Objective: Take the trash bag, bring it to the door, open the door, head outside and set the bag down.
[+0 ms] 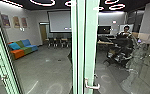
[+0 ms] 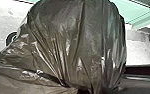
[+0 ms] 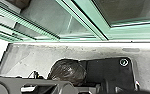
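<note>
In the left wrist view, the dark, shiny trash bag (image 2: 76, 47) bulges large, and its folds draw together at my left gripper (image 2: 85, 90), which is shut on it. From the right wrist view, the same trash bag (image 3: 69, 71) hangs beside the robot's dark base, above a grey floor. A pale green door frame (image 1: 90, 45) stands upright close in front of the head camera, with a metal door handle (image 1: 92, 86) low on it. Green-framed glass (image 3: 101, 25) also runs along the floor strip in the right wrist view.
Through the glass lie a colourful sofa (image 1: 23, 48) at the left, chairs at a table further back and a projection screen (image 1: 60, 22). A person (image 1: 126, 30) shows at the right, near dark equipment. Another green frame (image 1: 3, 57) stands at the far left.
</note>
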